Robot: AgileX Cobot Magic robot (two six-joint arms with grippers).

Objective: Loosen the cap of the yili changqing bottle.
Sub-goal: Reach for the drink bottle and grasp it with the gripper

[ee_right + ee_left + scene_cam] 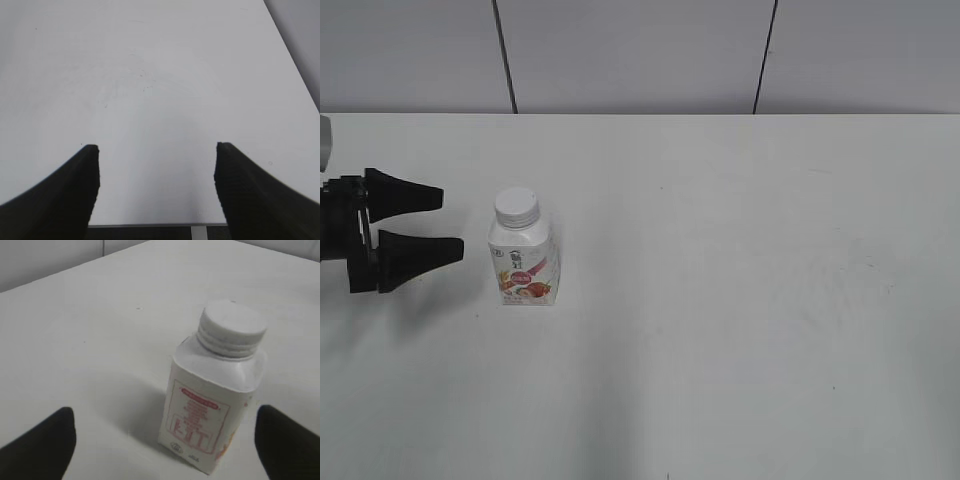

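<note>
The yili changqing bottle (pixel 524 262) is a small white bottle with a red-pink fruit label, standing upright on the white table left of centre. Its white ribbed cap (pixel 516 205) sits on the neck. My left gripper (pixel 452 222) is open and empty, just left of the bottle, fingertips pointing at it with a small gap. In the left wrist view the bottle (pixel 210 415) and its cap (pixel 231 327) stand ahead between the spread fingers of the left gripper (pixel 165 427). My right gripper (pixel 156 147) is open and empty over bare table; it does not show in the exterior view.
The white table (pixel 740 300) stretches right and forward of the bottle. A grey panelled wall (pixel 640 50) stands behind its far edge. The right wrist view shows the table's near edge (pixel 150 225) just under the fingers.
</note>
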